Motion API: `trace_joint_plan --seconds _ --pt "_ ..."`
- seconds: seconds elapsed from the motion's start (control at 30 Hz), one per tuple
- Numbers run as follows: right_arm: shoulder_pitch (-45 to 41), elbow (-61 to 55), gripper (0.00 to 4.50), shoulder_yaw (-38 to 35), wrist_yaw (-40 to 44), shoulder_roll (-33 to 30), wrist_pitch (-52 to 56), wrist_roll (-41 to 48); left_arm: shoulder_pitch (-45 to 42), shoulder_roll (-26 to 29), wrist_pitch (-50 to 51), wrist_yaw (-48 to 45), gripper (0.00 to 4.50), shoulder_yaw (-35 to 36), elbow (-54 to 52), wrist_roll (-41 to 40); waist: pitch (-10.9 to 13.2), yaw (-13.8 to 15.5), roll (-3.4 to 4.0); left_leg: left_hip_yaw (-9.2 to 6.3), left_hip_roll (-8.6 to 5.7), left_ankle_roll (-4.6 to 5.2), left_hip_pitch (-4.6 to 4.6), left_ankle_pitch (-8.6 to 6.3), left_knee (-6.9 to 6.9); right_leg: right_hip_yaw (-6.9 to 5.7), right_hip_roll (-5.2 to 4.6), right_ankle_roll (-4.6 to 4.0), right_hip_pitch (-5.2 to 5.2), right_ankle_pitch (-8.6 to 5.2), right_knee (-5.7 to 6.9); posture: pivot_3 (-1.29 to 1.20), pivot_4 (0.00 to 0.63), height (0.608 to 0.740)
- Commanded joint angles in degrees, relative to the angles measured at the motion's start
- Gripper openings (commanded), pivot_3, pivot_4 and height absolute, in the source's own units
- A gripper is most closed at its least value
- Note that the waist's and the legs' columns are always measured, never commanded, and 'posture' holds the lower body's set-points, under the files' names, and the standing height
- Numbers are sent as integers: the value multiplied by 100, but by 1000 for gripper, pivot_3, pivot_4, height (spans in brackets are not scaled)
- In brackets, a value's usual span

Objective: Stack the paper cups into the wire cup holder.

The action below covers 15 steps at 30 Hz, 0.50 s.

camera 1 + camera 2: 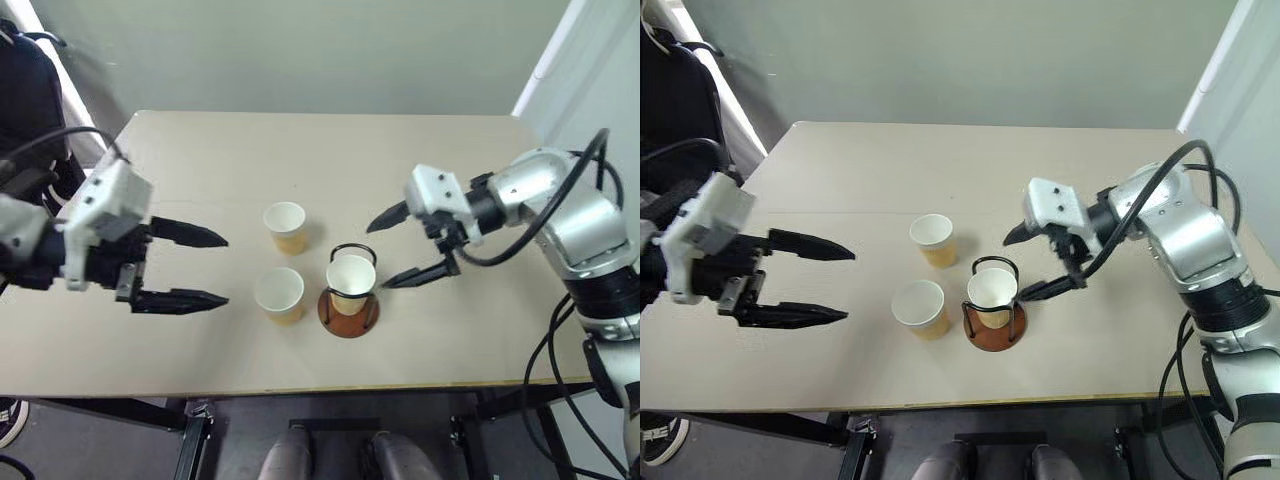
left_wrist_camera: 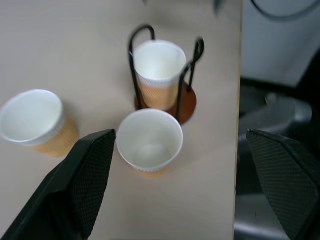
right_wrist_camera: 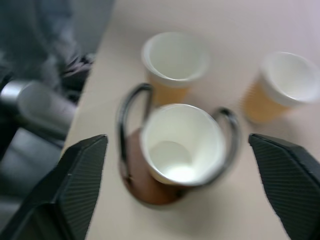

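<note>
One paper cup (image 1: 351, 278) sits upright inside the wire cup holder (image 1: 348, 308) near the front edge of the tan table (image 1: 200, 160), its rim level with the tops of the black wire loops, while two more cups wait on the tabletop just to the holder's left: the nearer cup (image 1: 280, 294) beside the holder's brown base, the farther cup (image 1: 286, 227) a little behind it, the two standing apart. The right gripper (image 1: 405, 247) hovers just to the right of the holder with its two black fingers spread wide and nothing between them, one finger above and behind the seated cup and the other low beside the base. The left gripper (image 1: 200, 268), also spread wide and empty, points in from the left, well short of the loose cups. By the look of it, one cup is placed and two remain. The cups appear very light and thin-walled, likely to crush or go oval under a firm squeeze and to tip or skid if nudged on the smooth table; the rolled white rim looks like the stiffest part. A gentle pinch across the upper wall just below the rim, or one finger inside and one outside, would probably hold best. The holder itself seems light enough to slide if a cup is pushed down off-centre.
</note>
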Motion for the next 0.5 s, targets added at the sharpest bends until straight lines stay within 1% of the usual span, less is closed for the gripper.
trace_joint_plan --seconds 0.03,0.07,0.13,0.17,0.2,0.3,0.4,0.5 --pt "417 -224 4477 -1331 547 -739 809 1202 -585 -134 -355 -374 4500 -755 -70 358 -2 63 -3 0 -1 -1 -8 -1 -1 0 0 0 -4 0 -2 0 150 740" --pt "780 -392 4477 -1668 747 -1014 938 1496 -803 -252 -458 -425 4500 -1043 -34 549 -4 95 -7 -2 -2 -4 -17 -2 -3 -1 0 0 -7 0 -10 0 150 740" --pt "1334 -601 4477 -2204 806 -1349 1151 1905 -1137 -426 -671 -546 4500 -1504 80 937 -8 119 -12 -7 -4 -17 -26 -7 -2 -2 0 5 -5 -3 -26 0 150 740" --pt "1532 -671 4477 -2424 754 -1443 1258 2076 -1240 -485 -790 -613 4500 -1674 140 1119 -7 106 -11 -4 -2 -60 -26 6 1 0 0 6 -5 -4 -27 0 150 740" --pt "1709 -756 4477 -2643 683 -1507 1353 2240 -1310 -531 -897 -704 4500 -1805 199 1254 -6 76 -10 0 -2 -74 -28 8 0 2 0 8 -6 -5 -31 0 150 740" --pt "2065 -1000 4477 -3188 402 -1589 1604 2668 -1478 -617 -1213 -910 4500 -2127 393 1656 -5 -50 -8 7 1 -78 -29 9 -4 6 5 16 -10 -8 -31 0 150 740" --pt "2696 -1419 4477 -3915 115 -1470 1669 3095 -1643 -870 -1437 -1006 4500 -2500 509 1893 -5 -38 -8 -1 13 -64 -25 10 -5 5 20 25 -2 -9 -31 0 150 740" --pt "3100 -1653 4477 -4159 -162 -1476 1691 3280 -1698 -807 -1570 -1029 4500 -2748 509 1904 -5 -17 -7 -10 14 -18 -26 -14 5 6 26 32 3 -6 -31 0 150 740"
